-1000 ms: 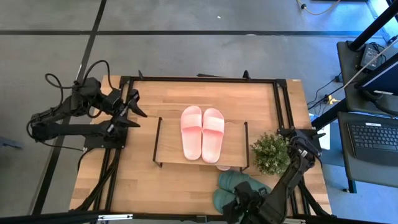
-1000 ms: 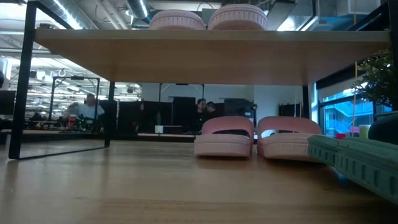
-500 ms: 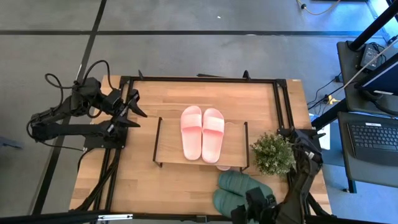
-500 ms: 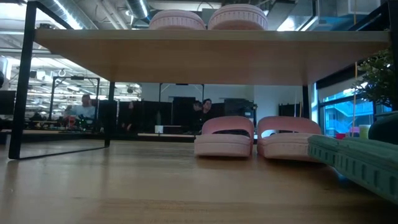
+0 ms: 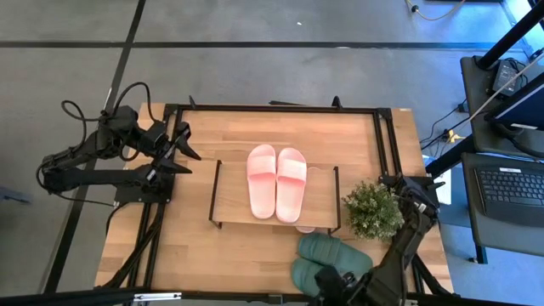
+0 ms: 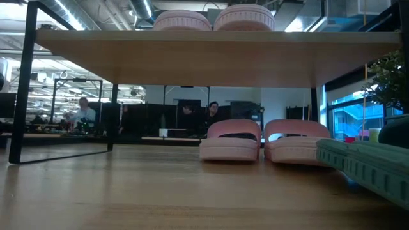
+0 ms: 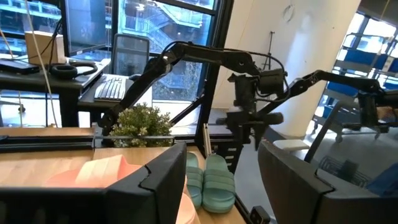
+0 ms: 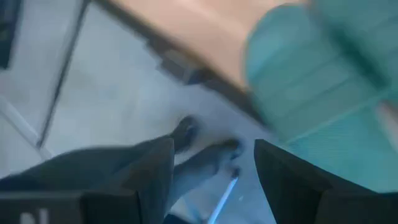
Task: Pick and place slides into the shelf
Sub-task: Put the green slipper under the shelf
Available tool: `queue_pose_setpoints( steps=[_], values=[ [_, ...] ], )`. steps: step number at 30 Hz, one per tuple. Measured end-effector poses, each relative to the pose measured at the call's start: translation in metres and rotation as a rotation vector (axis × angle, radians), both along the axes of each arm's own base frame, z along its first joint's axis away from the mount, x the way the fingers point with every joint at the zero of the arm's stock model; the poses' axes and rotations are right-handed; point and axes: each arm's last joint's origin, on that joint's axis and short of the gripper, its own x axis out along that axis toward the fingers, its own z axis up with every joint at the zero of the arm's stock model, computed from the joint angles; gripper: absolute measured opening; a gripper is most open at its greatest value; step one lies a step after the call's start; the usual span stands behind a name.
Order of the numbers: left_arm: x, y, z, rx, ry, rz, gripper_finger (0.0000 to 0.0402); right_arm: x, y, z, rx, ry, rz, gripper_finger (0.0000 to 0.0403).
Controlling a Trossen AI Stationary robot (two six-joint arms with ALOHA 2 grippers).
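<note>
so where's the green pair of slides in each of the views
High view: green slides at the table's near edge, right of centre, in front of the shelf.
Low view: one green sole at the right edge.
Left wrist view: the pair lies beyond the fingers, below the plant.
Right wrist view: blurred green ahead of the fingers.
Shared landmark: the plant, beside them.

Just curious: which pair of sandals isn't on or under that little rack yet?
The green pair, on the table in front of the rack; both pink pairs are already stowed.
</note>
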Motion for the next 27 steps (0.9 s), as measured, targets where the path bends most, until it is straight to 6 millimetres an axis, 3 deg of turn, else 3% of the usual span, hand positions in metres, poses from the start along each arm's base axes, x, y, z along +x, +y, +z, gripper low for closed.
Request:
queue_pose_setpoints(
  steps=[6, 15, 20, 27],
  values=[
    [0.0, 0.0, 0.0, -0.001, 0.001, -0.001, 0.019, 0.018, 0.01, 0.01, 0.148, -0.145, 0.047, 0.0222],
    [0.0, -0.001, 0.0, -0.001, 0.001, -0.041, 0.019, 0.037, 0.016, 0.018, 0.387, -0.181, 0.135, 0.0222],
    [-0.001, -0.002, -0.001, -0.009, 0.015, -0.067, 0.019, 0.056, 0.008, 0.002, 0.562, -0.049, 0.259, 0.0222],
    [-0.001, -0.002, -0.004, -0.02, 0.049, -0.061, 0.019, 0.073, -0.002, -0.027, 0.504, -0.165, 0.335, 0.0222]
  ],
)
